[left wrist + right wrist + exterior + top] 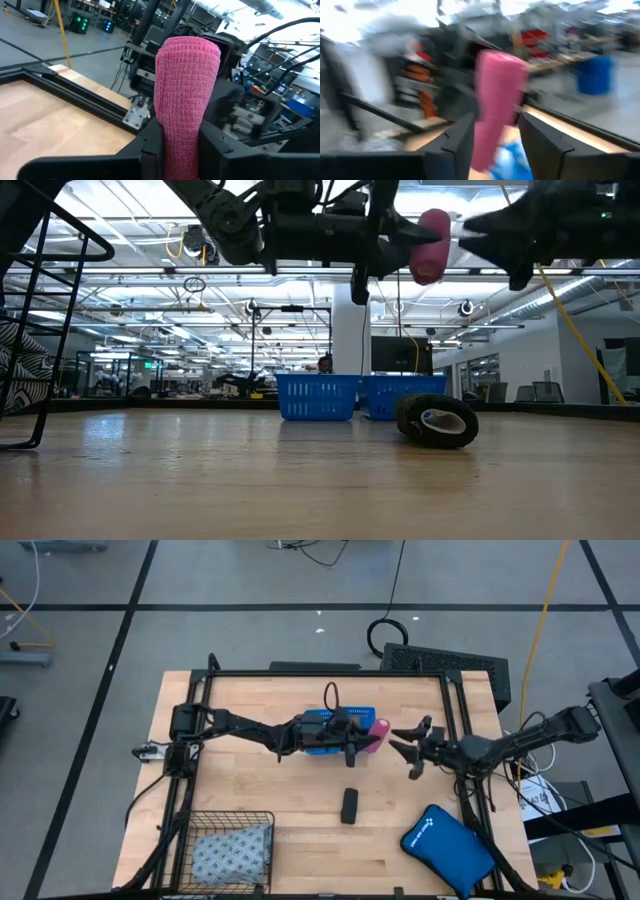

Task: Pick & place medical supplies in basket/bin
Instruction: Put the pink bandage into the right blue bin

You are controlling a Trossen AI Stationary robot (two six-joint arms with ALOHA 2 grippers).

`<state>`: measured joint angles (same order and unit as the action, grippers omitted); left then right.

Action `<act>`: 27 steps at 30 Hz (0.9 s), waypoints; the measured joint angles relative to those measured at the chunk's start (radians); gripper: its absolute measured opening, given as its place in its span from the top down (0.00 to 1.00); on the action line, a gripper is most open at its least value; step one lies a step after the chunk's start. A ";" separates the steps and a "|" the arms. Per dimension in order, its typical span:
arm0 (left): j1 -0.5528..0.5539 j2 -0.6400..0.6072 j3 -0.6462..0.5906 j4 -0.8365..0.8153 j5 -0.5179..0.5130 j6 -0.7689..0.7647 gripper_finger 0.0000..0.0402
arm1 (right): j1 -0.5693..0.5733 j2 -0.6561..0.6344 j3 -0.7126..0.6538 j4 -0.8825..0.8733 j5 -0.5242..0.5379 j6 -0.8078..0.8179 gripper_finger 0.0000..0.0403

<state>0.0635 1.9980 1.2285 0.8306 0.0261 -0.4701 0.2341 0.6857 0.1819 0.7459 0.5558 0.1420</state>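
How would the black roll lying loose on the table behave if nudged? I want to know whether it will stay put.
The black roll lies tipped rather than flat in the low view, so a nudge would probably rock it or roll it over the smooth wooden table. It looks small with a hollow core, so likely light.

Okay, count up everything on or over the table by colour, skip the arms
Pink: 1, roll
Black: 2, roll, basket
Blue: 3, two trays, pouch
Grey-blue: 1, soft pack
Total: 7
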 joint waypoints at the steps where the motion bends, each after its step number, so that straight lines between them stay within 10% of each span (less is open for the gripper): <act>1: 0.000 0.000 0.000 -0.003 0.000 0.000 0.82 | -0.007 0.008 -0.021 0.075 -0.051 -0.001 0.63; 13: -0.012 0.000 0.000 0.041 0.000 0.024 0.82 | -0.085 0.224 -0.035 0.302 -0.165 0.085 0.34; 27: -0.025 0.000 0.000 0.050 0.026 0.022 0.80 | -0.098 0.460 0.041 0.471 -0.242 0.078 0.56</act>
<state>0.0384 1.9976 1.2285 0.8803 0.0524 -0.4480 0.1364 1.1459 0.2226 1.2172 0.3137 0.2199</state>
